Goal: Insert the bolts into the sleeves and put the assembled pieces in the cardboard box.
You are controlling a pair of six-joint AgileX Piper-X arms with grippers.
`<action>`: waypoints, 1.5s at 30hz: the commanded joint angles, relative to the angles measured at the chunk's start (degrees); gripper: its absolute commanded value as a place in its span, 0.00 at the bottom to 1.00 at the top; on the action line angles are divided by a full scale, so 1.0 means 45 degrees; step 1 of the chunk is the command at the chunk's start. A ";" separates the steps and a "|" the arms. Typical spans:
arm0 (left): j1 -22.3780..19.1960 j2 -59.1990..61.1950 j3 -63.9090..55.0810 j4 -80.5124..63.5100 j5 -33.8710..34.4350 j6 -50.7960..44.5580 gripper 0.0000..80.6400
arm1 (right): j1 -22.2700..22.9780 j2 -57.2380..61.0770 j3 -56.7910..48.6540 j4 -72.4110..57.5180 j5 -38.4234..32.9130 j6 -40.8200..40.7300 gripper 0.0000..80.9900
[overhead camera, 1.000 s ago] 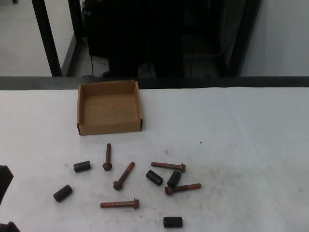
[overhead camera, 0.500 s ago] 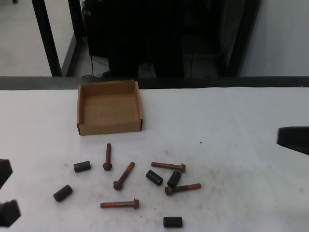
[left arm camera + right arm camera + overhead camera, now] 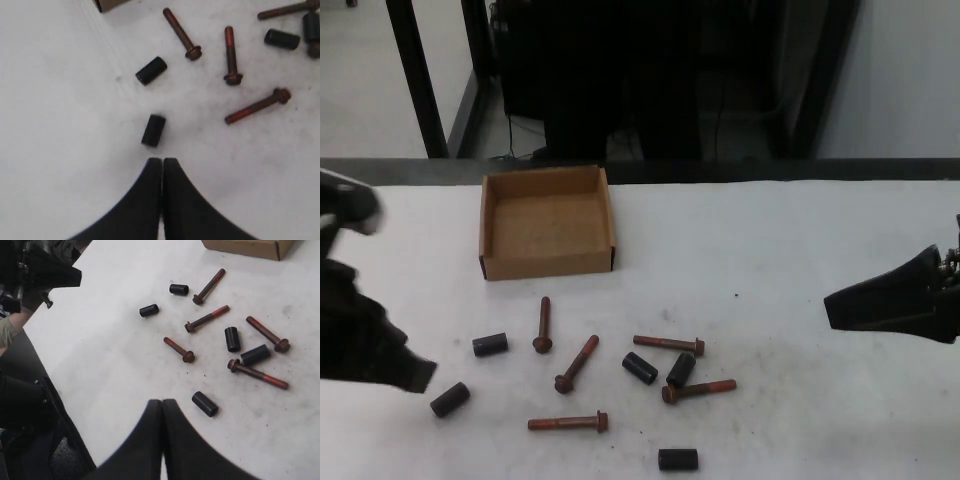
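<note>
Several rusty red bolts, such as one (image 3: 577, 364) mid-bench, lie loose on the white bench among several short black sleeves (image 3: 640, 367). The open cardboard box (image 3: 546, 265) stands behind them with nothing in it. My left gripper (image 3: 162, 161) is shut and holds nothing. It hovers just short of a sleeve (image 3: 153, 130), the leftmost one (image 3: 450, 399) in the high view, where the left gripper (image 3: 420, 375) sits beside it. My right gripper (image 3: 162, 402) is shut and bare. In the high view it hangs at the right edge (image 3: 835, 305), well clear of the parts.
A dark rail and black frame posts (image 3: 415, 75) run behind the bench's far edge. The white bench top (image 3: 770, 240) to the right of the box is bare. The left arm (image 3: 45, 270) appears at the upper left in the right wrist view.
The left arm has risen from the lower left corner and now reaches over the bench's left side. The right arm has come in from the right edge, moving left.
</note>
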 commanded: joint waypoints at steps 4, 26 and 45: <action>-0.0918 0.4605 -0.2947 0.2999 -0.1228 0.1426 0.01 | 0.0076 0.0015 -0.0152 0.0104 -0.0039 -0.0250 0.00; -0.1127 0.7894 -0.4037 0.2002 -0.2102 0.2420 0.63 | 0.0076 0.0682 -0.0152 0.0061 0.0764 -0.0916 0.00; -0.1127 0.9824 -0.4037 0.1326 -0.2000 0.3006 0.58 | 0.0076 0.2280 -0.0200 -0.2295 0.0711 0.0151 0.00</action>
